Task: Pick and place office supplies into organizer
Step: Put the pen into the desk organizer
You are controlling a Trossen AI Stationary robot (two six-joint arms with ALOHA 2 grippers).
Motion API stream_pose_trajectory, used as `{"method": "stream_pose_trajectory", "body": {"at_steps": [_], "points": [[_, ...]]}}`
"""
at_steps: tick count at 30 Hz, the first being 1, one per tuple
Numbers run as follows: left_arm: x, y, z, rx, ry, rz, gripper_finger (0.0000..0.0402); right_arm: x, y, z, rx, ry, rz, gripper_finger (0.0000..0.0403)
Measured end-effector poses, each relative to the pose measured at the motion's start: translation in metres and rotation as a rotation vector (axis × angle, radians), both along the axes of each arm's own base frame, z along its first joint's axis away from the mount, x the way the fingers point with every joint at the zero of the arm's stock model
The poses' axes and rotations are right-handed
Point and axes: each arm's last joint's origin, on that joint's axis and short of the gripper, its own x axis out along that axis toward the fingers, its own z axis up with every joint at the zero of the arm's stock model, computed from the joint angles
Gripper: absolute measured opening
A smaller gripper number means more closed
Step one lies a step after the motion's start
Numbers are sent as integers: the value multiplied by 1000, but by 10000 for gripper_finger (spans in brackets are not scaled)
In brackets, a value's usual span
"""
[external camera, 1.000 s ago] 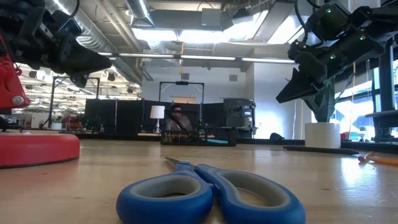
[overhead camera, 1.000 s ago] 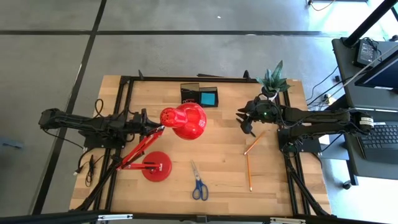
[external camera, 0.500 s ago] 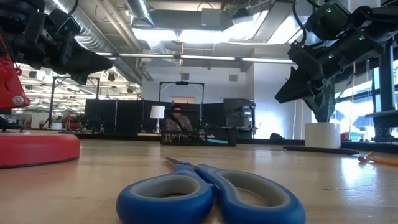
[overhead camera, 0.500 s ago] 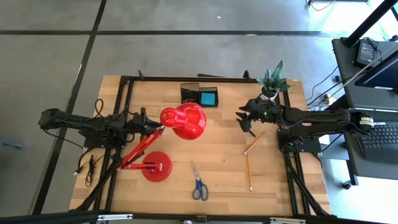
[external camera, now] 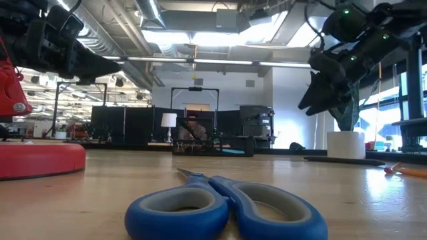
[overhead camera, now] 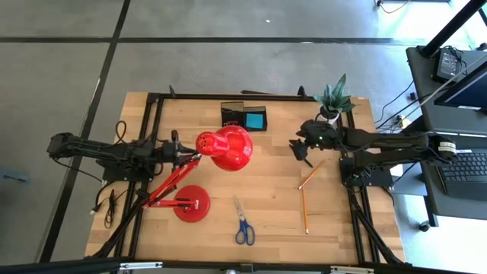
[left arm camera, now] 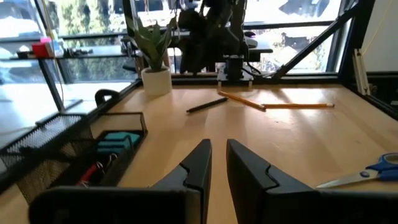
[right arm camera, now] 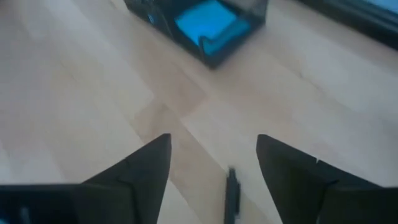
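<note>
A pale wooden worktop (overhead camera: 266, 183) sits on a grey floor, with a large hall of ceiling lights and dark partitions showing behind it in the low view. At the far edge stands the organizer (overhead camera: 244, 116), a black mesh box with upright compartments. One compartment holds a bright blue block (overhead camera: 255, 120); in the left wrist view the neighbouring section (left arm camera: 93, 171) shows a red-tipped item and some thin dark pieces, too small to name.

The right claw (overhead camera: 300, 149) hangs above the worktop, near the potted plant (overhead camera: 333, 97), its fingers spread apart and holding nothing. Its wrist view shows a slim black pen (right arm camera: 232, 193) lying on the wood between the fingers, with the organizer well beyond. Two pencils (overhead camera: 306, 194) lie just in front of that claw, one slanted and one nearly straight, their ends close together.

The blue-handled scissors (overhead camera: 243, 225) lie flat near the front edge, just beside the round base of the red lamp (overhead camera: 224, 149).

The left claw (left arm camera: 217, 163) waits just left of the lamp head, its fingers nearly together with a narrow gap and gripping nothing.
</note>
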Motion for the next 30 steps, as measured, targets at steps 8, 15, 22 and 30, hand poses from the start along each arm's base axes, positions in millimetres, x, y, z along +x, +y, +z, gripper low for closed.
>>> {"method": "stream_pose_trajectory", "body": {"at_steps": [8,15,22,30], "points": [[0,0,5,101,-38,-4,41,27,-7,-4,74,272,-1,217],[0,0,5,101,-38,-4,40,48,-12,-21,187,441,-13,215],[0,0,5,100,-38,-4,42,57,-15,-34,201,506,1,217],[0,0,5,100,-38,-4,40,58,-21,-47,219,557,-18,218]]}}
